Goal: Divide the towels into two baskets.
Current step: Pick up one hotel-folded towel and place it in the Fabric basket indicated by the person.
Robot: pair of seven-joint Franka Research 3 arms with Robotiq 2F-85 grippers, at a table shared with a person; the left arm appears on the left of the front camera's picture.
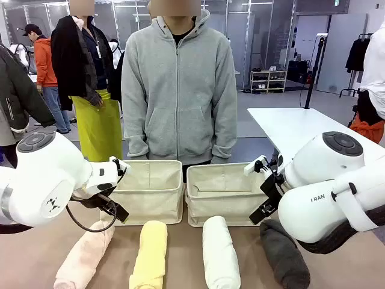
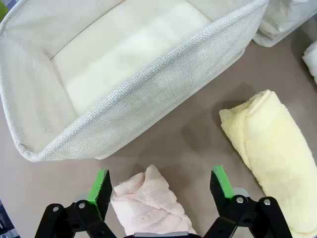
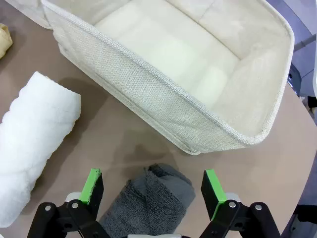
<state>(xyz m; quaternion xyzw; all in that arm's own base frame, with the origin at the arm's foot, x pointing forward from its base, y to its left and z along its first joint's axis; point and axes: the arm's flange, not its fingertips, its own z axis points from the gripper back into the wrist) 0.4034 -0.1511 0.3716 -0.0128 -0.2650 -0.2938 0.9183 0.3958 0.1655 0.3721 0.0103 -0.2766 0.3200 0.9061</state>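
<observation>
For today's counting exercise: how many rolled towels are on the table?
4, in a row on the table: pink towel at the robot's far left, yellow towel, white towel, dark grey towel far right. None appears hidden.

Right arm [image 1: 325, 208], near right: black print on white shell reads "FRAN", the word's end hidden | Left arm [image 1: 42, 180], near left: small black logo mark, no lettering
</observation>
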